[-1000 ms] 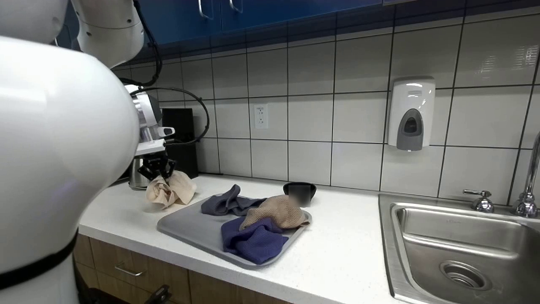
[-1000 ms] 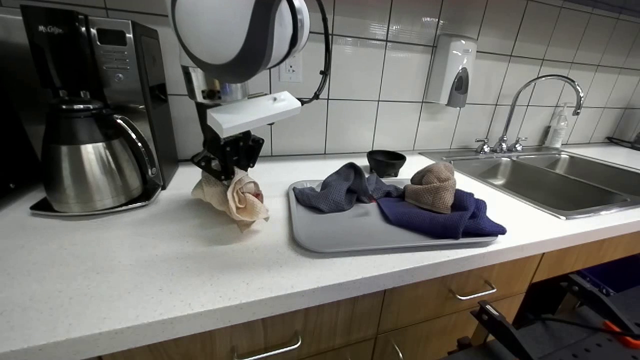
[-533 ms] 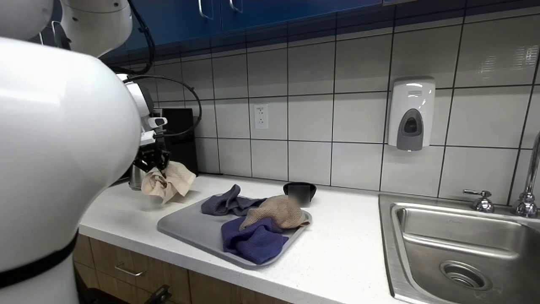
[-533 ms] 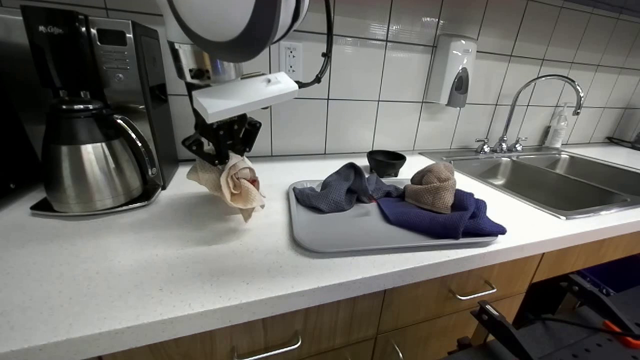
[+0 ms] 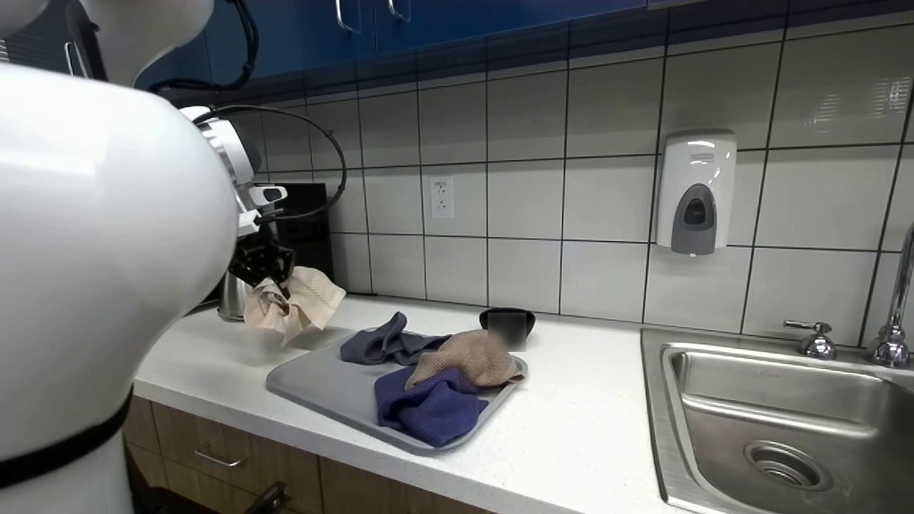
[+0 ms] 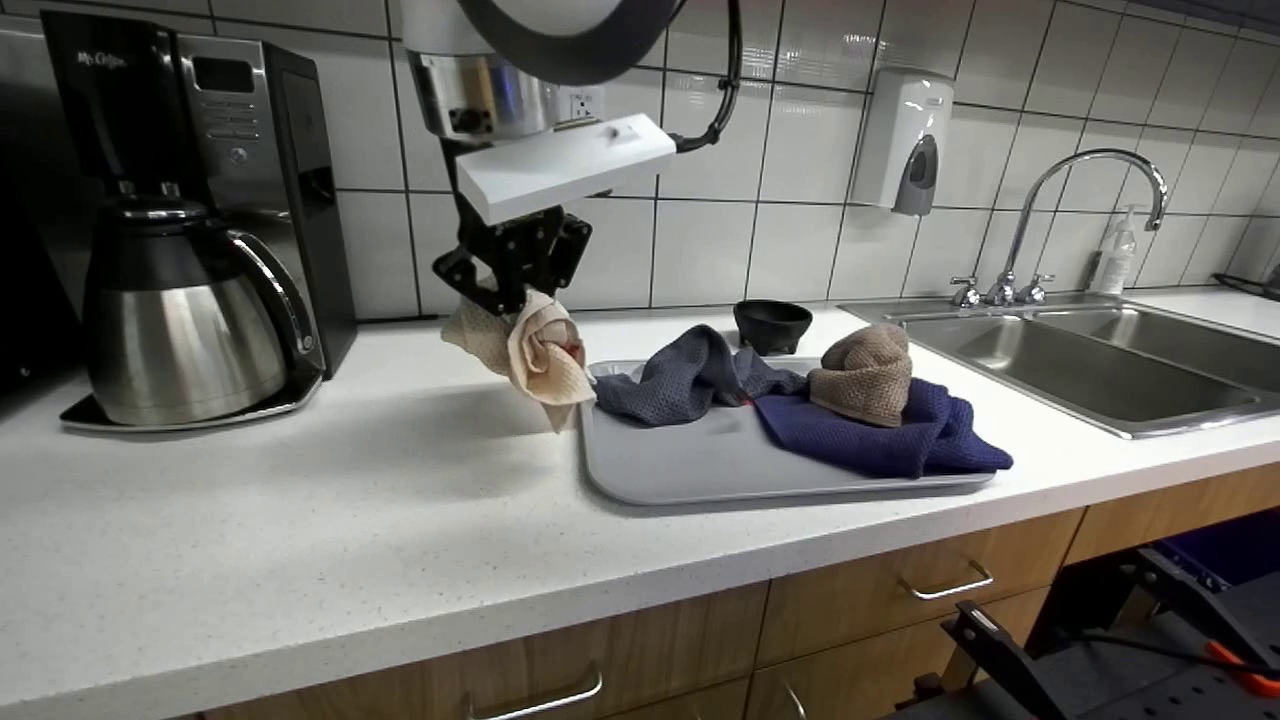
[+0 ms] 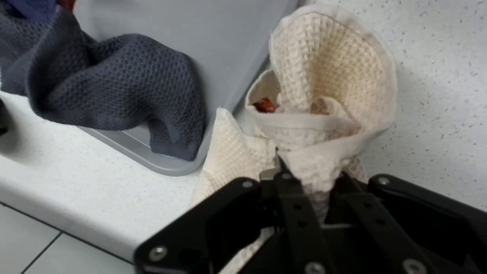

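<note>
hanging from the gripper [image 7: 312, 179], a cream cloth [image 6: 532, 357] is dangling above the worktop [image 6: 350, 540], nearer its back edge than its front edge, and is hovering close to the tray [image 6: 690, 465], by the back corner on the coffee maker [image 6: 235, 180] side. the gripper is clamping a gathered fold, while the loose ends are drooping and casting a shadow below. in the wrist view a small, shiny red thing [image 7: 265, 105], too hidden to name, is peeping out of one fold. judging by its creases and waffle weave, the cloth is probably feeling light, limp and grippy, with nothing stiff or fragile about it; its loose ends are likely to be swinging with any move, and the red thing may be slipping free if the fold tips. the gathered middle is looking like the best place to take hold, since pinching a single corner would be leaving more fabric flapping. on the tray a dark grey cloth [image 6: 675, 382] is lying along the back edge, a brown cloth [image 6: 866, 376] and a blue cloth [image 6: 905, 450] are overlapping towards the end nearer the sink [image 5: 668, 428], and a black bowl [image 6: 772, 328] is standing behind the tray, near the worktop's back edge.
</note>
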Robot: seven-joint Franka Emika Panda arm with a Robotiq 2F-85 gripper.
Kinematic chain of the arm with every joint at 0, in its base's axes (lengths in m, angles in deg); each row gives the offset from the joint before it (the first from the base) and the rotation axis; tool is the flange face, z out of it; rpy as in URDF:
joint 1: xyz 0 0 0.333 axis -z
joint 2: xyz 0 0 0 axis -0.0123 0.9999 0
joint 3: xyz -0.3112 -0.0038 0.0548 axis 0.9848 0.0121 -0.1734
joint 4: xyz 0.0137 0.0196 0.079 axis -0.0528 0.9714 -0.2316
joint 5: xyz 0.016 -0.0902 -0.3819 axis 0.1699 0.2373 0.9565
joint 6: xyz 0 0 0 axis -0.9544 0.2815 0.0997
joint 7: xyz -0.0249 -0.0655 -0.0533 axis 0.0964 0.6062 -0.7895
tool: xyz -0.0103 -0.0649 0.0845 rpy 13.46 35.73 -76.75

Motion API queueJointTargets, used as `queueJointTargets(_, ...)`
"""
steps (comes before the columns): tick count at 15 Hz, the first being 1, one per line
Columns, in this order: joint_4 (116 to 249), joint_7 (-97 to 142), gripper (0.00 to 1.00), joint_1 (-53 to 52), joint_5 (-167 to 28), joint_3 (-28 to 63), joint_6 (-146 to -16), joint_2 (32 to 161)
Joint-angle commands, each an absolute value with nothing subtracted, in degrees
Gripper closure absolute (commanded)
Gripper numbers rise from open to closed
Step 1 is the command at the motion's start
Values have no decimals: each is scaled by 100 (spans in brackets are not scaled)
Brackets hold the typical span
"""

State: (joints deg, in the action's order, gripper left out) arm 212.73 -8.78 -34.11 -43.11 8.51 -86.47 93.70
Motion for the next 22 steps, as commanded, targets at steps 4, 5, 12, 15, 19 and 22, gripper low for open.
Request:
queueJointTargets(4,22469,-1570,97,-2875,-4055,601,-8641,8392)
queueJointTargets(5,22553,-1632,97,-2785,-4076,557,-8605,8333)
queueJointTargets(12,22932,-1997,97,-2215,-4116,380,-8612,8265)
queueJointTargets(15,22868,-2278,97,-2070,-3981,410,-8512,8427)
queueJointTargets(19,22738,-2626,97,-1941,-3810,459,-8478,8705)
queueJointTargets(22,22625,-2719,97,-1927,-3814,474,-8444,8971)
